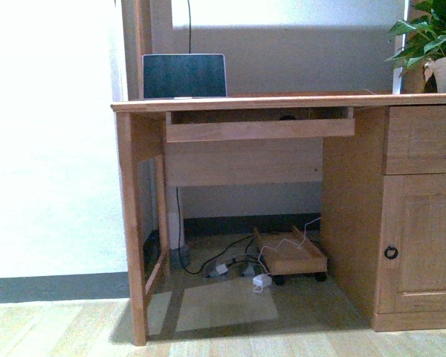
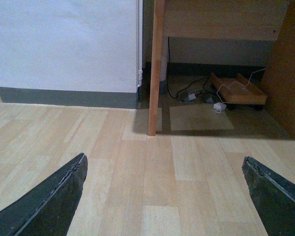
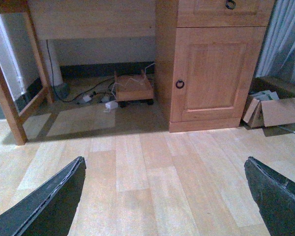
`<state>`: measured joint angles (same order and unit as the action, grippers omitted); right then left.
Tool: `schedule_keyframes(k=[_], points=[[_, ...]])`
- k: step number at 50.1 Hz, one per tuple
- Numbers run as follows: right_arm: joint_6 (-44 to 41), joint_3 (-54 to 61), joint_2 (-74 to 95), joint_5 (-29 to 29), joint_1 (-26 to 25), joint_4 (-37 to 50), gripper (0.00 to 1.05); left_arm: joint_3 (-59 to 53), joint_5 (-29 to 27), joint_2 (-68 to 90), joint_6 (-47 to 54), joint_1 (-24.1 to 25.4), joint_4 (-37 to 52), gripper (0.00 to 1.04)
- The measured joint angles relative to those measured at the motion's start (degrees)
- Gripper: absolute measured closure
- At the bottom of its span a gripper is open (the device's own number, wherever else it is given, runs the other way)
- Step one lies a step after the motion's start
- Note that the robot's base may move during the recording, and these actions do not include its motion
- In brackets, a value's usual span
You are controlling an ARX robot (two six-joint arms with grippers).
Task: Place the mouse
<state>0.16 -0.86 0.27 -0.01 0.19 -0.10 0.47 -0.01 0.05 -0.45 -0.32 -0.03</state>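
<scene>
The mouse is not in view in any frame. A wooden desk [image 1: 282,102] stands ahead with a laptop [image 1: 184,76] on its left part and a keyboard shelf [image 1: 260,128] under the top. Neither arm shows in the front view. My left gripper [image 2: 164,196] is open and empty, low over the wooden floor in front of the desk's left leg [image 2: 156,69]. My right gripper [image 3: 164,196] is open and empty over the floor in front of the desk's cabinet door [image 3: 214,73].
Under the desk lie cables [image 1: 223,264] and a small wooden trolley [image 1: 293,256]. A potted plant [image 1: 431,41] stands on the desk's right end. A drawer [image 1: 424,140] sits above the cabinet door. An open cardboard box [image 3: 275,110] lies on the floor right of the cabinet.
</scene>
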Motion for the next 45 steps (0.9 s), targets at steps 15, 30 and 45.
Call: schedule_keyframes(k=[15, 30, 45], points=[[0.00, 0.00, 0.00, 0.00, 0.00, 0.00, 0.07, 0.00, -0.02, 0.00, 0.00, 0.00, 0.00, 0.08], [0.00, 0.00, 0.00, 0.00, 0.00, 0.00, 0.07, 0.00, -0.02, 0.00, 0.00, 0.00, 0.00, 0.08], [0.00, 0.00, 0.00, 0.00, 0.00, 0.00, 0.07, 0.00, -0.02, 0.00, 0.00, 0.00, 0.00, 0.08]])
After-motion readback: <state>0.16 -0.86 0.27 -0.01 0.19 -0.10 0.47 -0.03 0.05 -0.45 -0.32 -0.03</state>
